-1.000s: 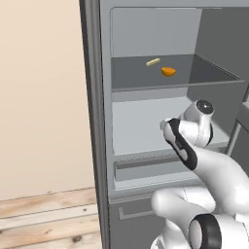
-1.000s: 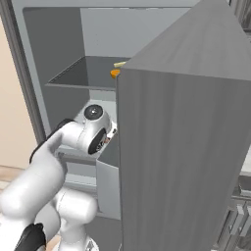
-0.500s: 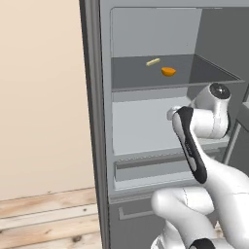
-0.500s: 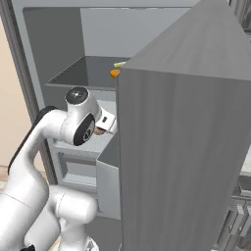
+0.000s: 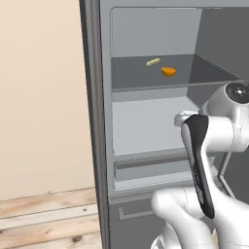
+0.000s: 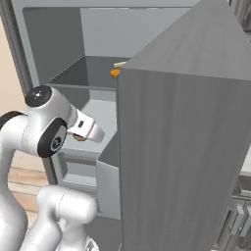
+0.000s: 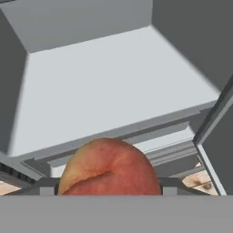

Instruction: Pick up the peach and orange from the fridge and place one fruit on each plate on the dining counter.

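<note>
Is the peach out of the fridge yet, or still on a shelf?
Off the shelf: the peach sits between the gripper's fingers, with the shelf behind it.

Flat, even rendered light throughout, soft shading inside the fridge, no glare, edges slightly pixelated.

Fridge open; its door stands in the foreground on my right and blocks much of the interior. On the upper shelf I see a sliver of the orange at the door's edge. Arm's white wrist points into the compartment below.
</note>
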Robot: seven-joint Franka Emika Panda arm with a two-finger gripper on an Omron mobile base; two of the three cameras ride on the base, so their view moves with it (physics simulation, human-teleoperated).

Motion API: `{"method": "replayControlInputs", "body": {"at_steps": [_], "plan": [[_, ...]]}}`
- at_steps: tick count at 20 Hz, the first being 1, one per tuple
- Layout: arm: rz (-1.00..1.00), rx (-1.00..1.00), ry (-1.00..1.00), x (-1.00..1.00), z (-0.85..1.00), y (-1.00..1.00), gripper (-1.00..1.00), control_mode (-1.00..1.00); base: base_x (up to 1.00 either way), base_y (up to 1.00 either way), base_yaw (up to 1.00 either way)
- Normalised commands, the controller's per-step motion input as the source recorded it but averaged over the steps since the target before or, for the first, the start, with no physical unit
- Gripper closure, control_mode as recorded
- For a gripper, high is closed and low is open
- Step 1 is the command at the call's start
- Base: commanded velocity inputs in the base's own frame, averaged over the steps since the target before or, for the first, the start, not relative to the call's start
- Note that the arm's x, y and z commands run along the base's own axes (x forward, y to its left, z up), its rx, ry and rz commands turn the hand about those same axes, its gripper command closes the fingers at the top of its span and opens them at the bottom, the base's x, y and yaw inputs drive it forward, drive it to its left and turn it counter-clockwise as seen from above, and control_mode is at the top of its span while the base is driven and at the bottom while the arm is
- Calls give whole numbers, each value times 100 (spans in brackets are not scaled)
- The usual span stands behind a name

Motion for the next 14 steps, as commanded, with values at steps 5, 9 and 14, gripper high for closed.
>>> {"method": "replayControlInputs", "body": {"at_steps": [5, 9, 14], "plan": [[-1, -13, -20, -98, 59, 22, 100, -100, 0, 0, 0], [0, -3, -5, -68, 72, 2, 100, -100, 0, 0, 0], [0, -1, 0, -49, 60, 0, 100, -100, 0, 0, 0]]}}
